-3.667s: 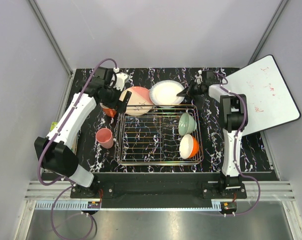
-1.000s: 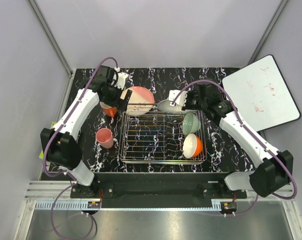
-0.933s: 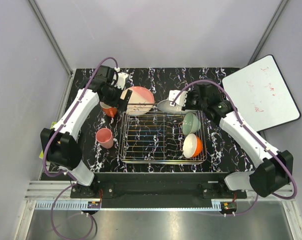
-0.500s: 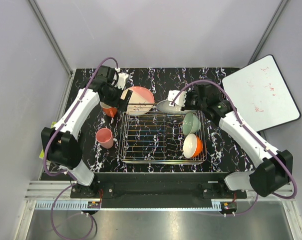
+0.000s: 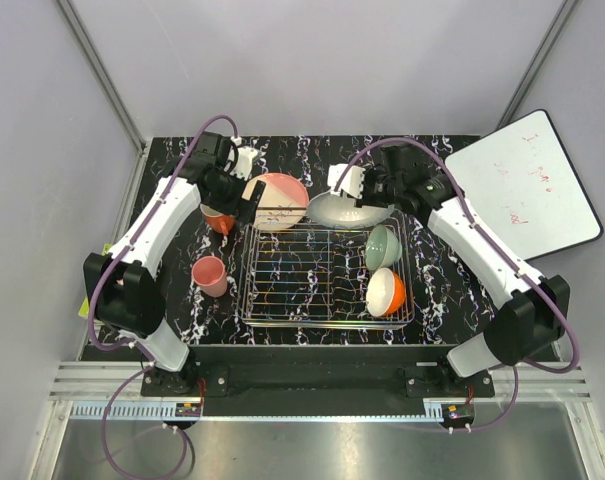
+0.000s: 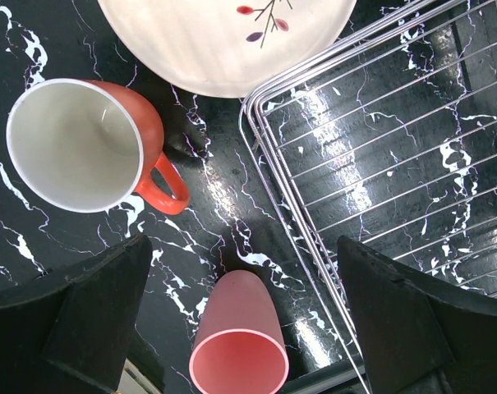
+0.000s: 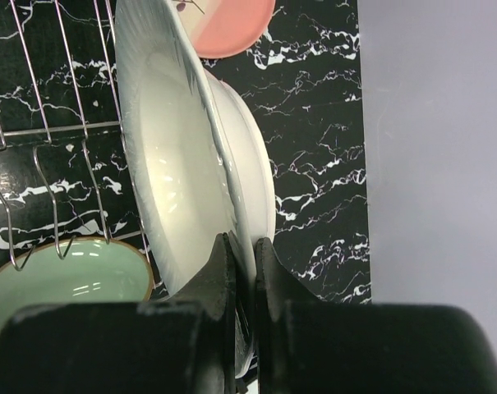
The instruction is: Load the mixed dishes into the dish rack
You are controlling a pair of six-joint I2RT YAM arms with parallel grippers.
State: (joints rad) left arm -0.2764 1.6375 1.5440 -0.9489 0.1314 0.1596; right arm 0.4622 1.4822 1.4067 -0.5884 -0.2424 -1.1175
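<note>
My right gripper (image 5: 367,203) is shut on the rim of the white plate (image 5: 337,210) and holds it tilted on edge over the far rim of the dish rack (image 5: 282,312); in the right wrist view the plate (image 7: 182,156) stands between my fingers (image 7: 218,275). The pale green bowl (image 5: 381,245) and the orange bowl (image 5: 386,291) sit in the rack's right side. My left gripper (image 5: 244,205) is open over the table left of the rack, above the orange mug (image 6: 80,144) and the pink mug (image 6: 238,341). The pink-and-peach plate (image 5: 277,200) lies flat at the rack's far left corner.
A whiteboard (image 5: 527,185) lies at the far right, partly off the table. The black marbled table (image 5: 452,270) is bounded by grey walls. The rack's corner (image 6: 256,107) sits just right of the two mugs.
My right gripper has lifted the white plate from the table behind the rack, tilted it on edge and carried it over the rack's far rim. The left arm barely moved.
</note>
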